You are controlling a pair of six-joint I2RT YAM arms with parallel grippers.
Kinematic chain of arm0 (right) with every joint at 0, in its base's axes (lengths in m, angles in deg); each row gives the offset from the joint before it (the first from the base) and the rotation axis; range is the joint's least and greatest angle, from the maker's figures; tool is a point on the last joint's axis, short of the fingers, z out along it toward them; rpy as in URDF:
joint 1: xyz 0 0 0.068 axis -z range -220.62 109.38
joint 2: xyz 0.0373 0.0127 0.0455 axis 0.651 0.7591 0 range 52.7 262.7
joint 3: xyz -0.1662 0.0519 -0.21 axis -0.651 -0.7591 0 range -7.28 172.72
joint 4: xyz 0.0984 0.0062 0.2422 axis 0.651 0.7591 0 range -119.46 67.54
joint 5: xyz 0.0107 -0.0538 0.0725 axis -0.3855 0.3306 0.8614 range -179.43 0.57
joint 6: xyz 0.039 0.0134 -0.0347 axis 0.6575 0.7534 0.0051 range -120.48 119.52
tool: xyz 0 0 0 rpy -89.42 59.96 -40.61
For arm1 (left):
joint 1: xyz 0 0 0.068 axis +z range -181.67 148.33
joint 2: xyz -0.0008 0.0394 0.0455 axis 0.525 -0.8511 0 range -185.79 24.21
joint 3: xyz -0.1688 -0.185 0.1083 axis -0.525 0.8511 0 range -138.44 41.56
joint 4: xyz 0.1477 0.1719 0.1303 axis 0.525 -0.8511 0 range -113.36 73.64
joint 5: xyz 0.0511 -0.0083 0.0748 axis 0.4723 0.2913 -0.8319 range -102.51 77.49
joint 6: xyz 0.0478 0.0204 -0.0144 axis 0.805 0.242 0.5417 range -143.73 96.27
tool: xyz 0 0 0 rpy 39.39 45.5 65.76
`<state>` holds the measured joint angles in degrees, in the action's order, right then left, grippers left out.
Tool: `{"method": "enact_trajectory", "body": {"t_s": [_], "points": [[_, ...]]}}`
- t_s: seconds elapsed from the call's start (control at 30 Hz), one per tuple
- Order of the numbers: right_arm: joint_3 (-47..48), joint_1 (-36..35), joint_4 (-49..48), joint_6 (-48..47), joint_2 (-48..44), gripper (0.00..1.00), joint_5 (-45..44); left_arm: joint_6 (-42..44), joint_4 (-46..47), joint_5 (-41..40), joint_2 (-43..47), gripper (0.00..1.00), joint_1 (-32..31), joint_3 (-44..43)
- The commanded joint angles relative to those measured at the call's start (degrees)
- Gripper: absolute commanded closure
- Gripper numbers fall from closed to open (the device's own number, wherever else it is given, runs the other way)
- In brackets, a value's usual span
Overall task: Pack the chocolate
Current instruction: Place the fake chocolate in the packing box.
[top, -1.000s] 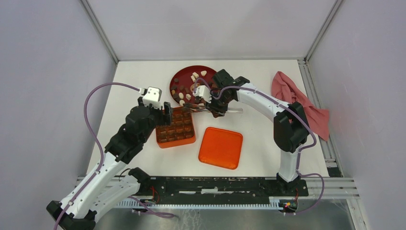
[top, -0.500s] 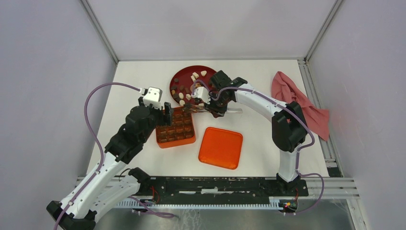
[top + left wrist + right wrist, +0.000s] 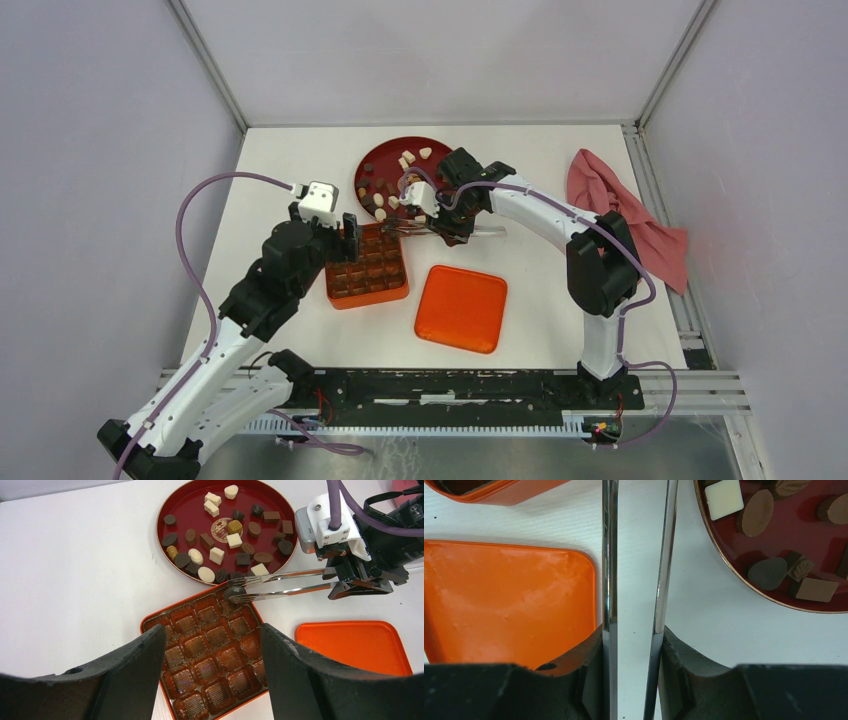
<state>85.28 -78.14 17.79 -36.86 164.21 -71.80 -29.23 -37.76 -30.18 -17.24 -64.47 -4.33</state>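
Note:
Many small dark and cream-white chocolates (image 3: 217, 555) lie on the red plate (image 3: 190, 505), which also shows in the top view (image 3: 372, 160). An orange box (image 3: 210, 650) with empty moulded cells sits below it. My right gripper (image 3: 445, 222) is shut on metal tongs (image 3: 285, 584), whose two arms run up the right wrist view (image 3: 609, 555). The tong tips pinch one dark chocolate (image 3: 234, 592) over the box's far right corner. My left gripper (image 3: 212, 630) is open and empty, hovering over the box.
The orange lid (image 3: 461, 307) lies flat to the right of the box, below the tongs. A crumpled pink cloth (image 3: 625, 215) lies at the table's right edge. Metal frame posts stand at the back corners.
My right gripper has barely moved, holding the tongs and the dark chocolate over the box's far right corner. The left arm has not moved.

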Motion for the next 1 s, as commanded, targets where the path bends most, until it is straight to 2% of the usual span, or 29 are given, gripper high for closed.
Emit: {"method": "enact_trajectory", "body": {"t_s": [0.0,0.37,0.6,0.73,0.97], "points": [[3.04,-0.45,-1.28,-0.52,0.04,0.62,-0.67,0.78,0.6,0.62,0.58,0.25,0.32,0.01],[3.27,-0.43,-1.15,-0.48,0.4,0.56,-0.51,0.77,0.58,0.59,0.59,0.25,0.35,0.01],[3.51,-0.41,-1.21,-0.13,-0.01,0.59,0.53,0.82,0.58,0.71,0.62,0.25,0.39,0.01],[5.07,0.21,-0.2,0.45,-0.49,0.61,4.04,0.76,0.62,0.62,0.88,0.25,0.45,0.01],[6.68,4.74,0.63,1.77,-1.98,0.62,9.01,0.81,0.67,0.53,1.0,0.25,0.41,0.1]]}}
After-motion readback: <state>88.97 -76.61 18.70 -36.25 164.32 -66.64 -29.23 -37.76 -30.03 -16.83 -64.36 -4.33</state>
